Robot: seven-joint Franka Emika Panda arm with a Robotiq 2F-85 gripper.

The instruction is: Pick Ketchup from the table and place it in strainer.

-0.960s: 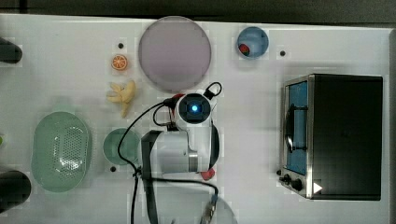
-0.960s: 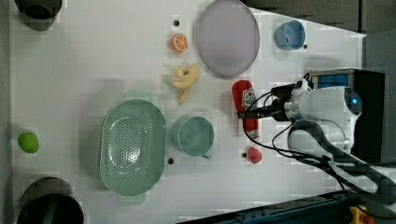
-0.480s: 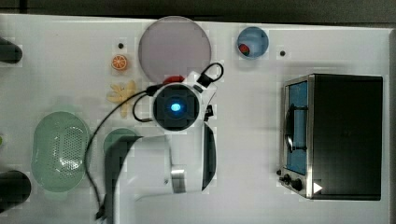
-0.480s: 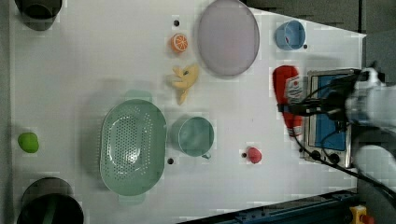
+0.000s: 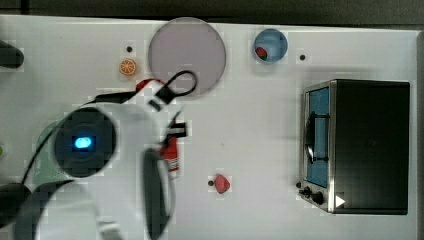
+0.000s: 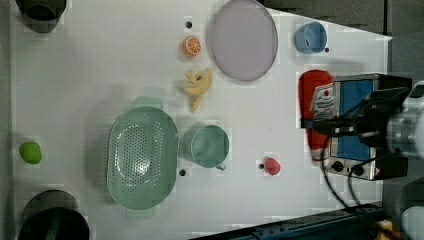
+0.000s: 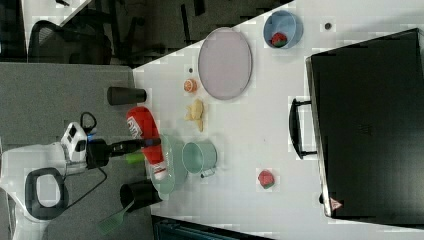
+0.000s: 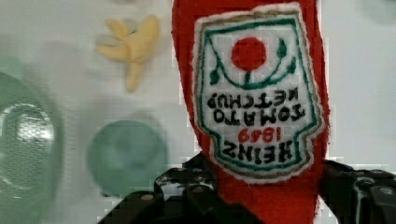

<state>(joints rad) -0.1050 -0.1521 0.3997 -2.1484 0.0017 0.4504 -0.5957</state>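
Ketchup (image 8: 254, 93), label "HEINZ TOMATO KETCHUP"

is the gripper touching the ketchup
Touching. In the wrist view the gripper has its black fingers pressed against both sides of the ketchup, which hangs above the table.

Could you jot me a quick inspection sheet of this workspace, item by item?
Surface: white table, bare patches between items.
Job's things: Ketchup held off the table; strainer empty.
Clutter: green cup, lilac plate, orange slice, yellow toy, blue bowl, red strawberry-like lump, lime, toaster oven.
Gripper: gripper shut on Ketchup.
Cables: black cable looped on arm.
Surroundings: office chair.
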